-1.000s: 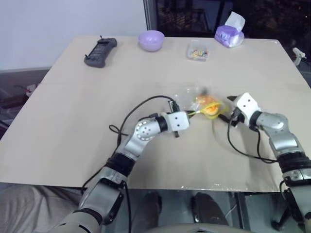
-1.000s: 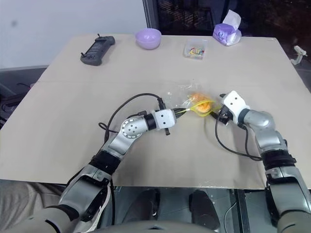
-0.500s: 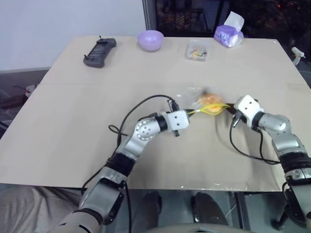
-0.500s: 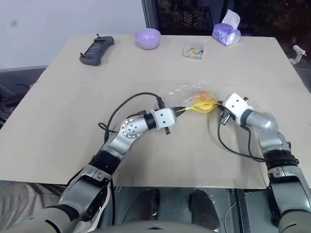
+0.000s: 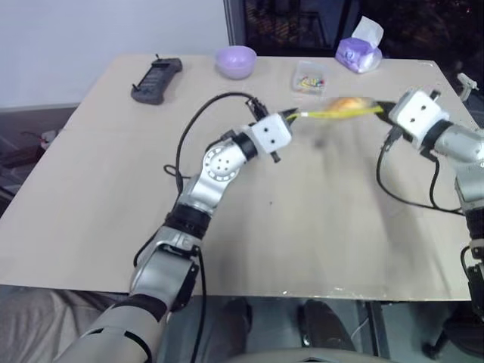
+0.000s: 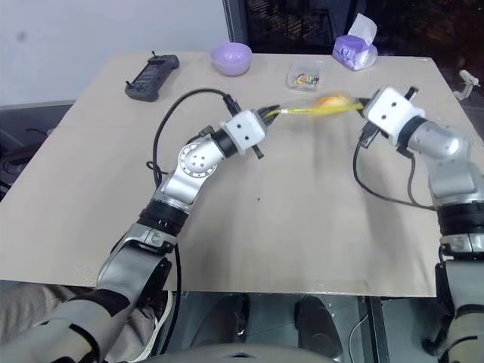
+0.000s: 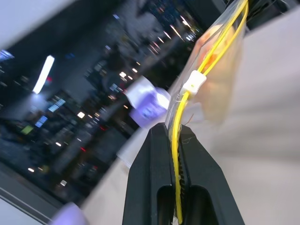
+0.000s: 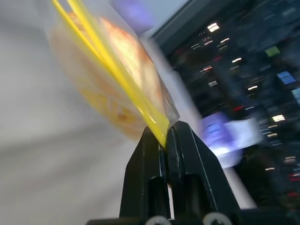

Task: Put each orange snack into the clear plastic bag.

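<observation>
The clear plastic bag (image 5: 336,110) hangs stretched above the table's far half, its yellow strip running straight from the left claw (image 5: 288,116) to the right claw (image 5: 384,110). Each claw is clamped on one end of that strip. The orange snack (image 6: 328,101) sits inside, nearer the right claw than the left.

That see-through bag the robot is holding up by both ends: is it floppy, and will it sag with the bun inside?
Probably floppy: the clear plastic bag is thin film, pulled taut only along its yellow strip between the left gripper and right gripper. The orange snack hangs in it, so it likely sags below. The thin strip may slip if tugged.
</observation>
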Controlling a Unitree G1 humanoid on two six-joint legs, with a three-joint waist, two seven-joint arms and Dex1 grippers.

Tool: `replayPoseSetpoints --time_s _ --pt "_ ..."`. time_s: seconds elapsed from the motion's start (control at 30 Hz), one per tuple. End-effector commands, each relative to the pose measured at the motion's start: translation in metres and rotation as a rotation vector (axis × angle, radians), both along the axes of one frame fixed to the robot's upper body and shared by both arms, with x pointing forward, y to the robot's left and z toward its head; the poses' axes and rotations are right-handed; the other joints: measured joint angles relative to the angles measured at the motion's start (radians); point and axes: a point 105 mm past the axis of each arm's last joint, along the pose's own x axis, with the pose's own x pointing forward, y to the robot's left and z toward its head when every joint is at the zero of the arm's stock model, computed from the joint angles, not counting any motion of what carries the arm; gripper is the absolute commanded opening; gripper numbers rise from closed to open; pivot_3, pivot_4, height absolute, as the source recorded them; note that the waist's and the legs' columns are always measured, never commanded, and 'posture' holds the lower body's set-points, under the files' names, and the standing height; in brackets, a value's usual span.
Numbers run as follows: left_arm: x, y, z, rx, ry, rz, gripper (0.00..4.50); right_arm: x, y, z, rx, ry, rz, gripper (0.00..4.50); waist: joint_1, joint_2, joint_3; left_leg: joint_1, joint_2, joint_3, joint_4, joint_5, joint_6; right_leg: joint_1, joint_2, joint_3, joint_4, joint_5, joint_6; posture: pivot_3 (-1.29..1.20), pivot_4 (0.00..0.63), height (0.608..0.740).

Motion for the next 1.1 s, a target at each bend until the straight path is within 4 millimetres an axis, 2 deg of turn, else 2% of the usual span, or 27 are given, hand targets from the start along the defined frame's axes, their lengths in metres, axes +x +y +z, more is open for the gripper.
replayPoseSetpoints --time_s 0.03,0.1,0.13,0.2,0.3,0.4,0.47,0.5,0.63,0.9,1.1 --pt "-0.012 -0.006 -0.015 0.012 0.022 -0.060 0.00 -0.012 -0.004 -0.003 -0.067 0.044 0.001 1.31 0.000 0.000 0.000 0.000 0.000 0.000 0.000 0.000 0.000 0.000 0.000 0.000 0.000 0.000 0.000 0.00 0.150 0.740" --pt "-0.015 -0.006 -0.024 0.021 0.046 -0.068 0.00 -0.018 -0.007 -0.019 -0.113 0.124 -0.001 2.32 0.000 0.000 0.000 0.000 0.000 0.000 0.000 0.000 0.000 0.000 0.000 0.000 0.001 0.000 0.000 0.00 0.150 0.740" --pt "-0.016 -0.006 -0.027 0.024 0.055 -0.072 0.00 -0.023 -0.006 -0.025 -0.123 0.166 0.009 2.68 0.000 0.000 0.000 0.000 0.000 0.000 0.001 0.000 0.000 0.000 0.000 0.000 0.001 0.000 0.000 0.00 0.150 0.740" --pt "-0.018 -0.007 -0.030 0.024 0.065 -0.080 0.00 -0.035 -0.003 -0.030 -0.129 0.242 0.044 2.68 0.001 0.000 0.000 0.001 0.000 0.000 0.001 -0.001 0.002 0.000 0.000 0.000 0.002 0.000 0.000 0.00 0.150 0.740" --pt "-0.020 -0.008 -0.030 0.018 0.071 -0.086 0.00 -0.050 0.006 -0.028 -0.115 0.315 0.103 2.68 -0.002 0.000 0.000 0.001 0.000 0.000 0.001 -0.002 0.004 0.000 0.000 0.000 0.002 0.000 0.000 0.00 0.150 0.740" --pt "-0.022 -0.010 -0.030 0.014 0.074 -0.092 0.00 -0.065 0.035 -0.010 -0.009 0.342 0.225 2.68 -0.005 0.000 0.000 0.001 0.000 0.000 0.001 -0.002 0.004 0.000 0.000 0.000 0.002 0.000 0.000 0.00 0.150 0.740" --pt "-0.024 -0.012 -0.030 0.013 0.076 -0.105 0.00 -0.069 0.063 0.009 0.052 0.307 0.314 2.68 -0.007 0.000 0.000 0.001 0.001 -0.001 0.001 -0.002 0.004 0.000 0.001 0.000 0.002 0.000 0.000 0.00 0.150 0.740" --pt "-0.025 -0.013 -0.030 0.013 0.076 -0.109 0.00 -0.070 0.071 0.014 0.072 0.302 0.337 2.68 -0.005 0.000 0.000 0.002 0.001 0.000 0.001 -0.002 0.004 0.000 0.001 0.000 0.003 0.000 0.000 0.00 0.150 0.740" --pt "-0.028 -0.015 -0.029 0.018 0.076 -0.125 0.00 -0.069 0.092 0.015 0.118 0.314 0.381 2.68 0.006 0.000 0.000 0.001 0.000 -0.003 0.002 -0.002 0.004 0.001 0.001 -0.002 0.002 0.000 0.000 0.00 0.150 0.740" --pt "-0.030 -0.014 -0.027 0.020 0.074 -0.129 0.00 -0.062 0.110 -0.004 0.069 0.296 0.404 2.68 0.006 0.000 0.000 0.000 0.000 -0.003 0.002 -0.002 0.003 0.001 0.000 -0.003 0.002 0.000 0.000 0.00 0.150 0.740" --pt "-0.033 -0.015 -0.028 0.020 0.078 -0.133 0.00 -0.053 0.113 -0.006 0.048 0.231 0.382 2.68 -0.001 0.000 0.000 0.000 0.000 -0.003 0.002 -0.001 0.002 0.001 0.000 -0.002 0.002 0.000 0.000 0.00 0.150 0.740"
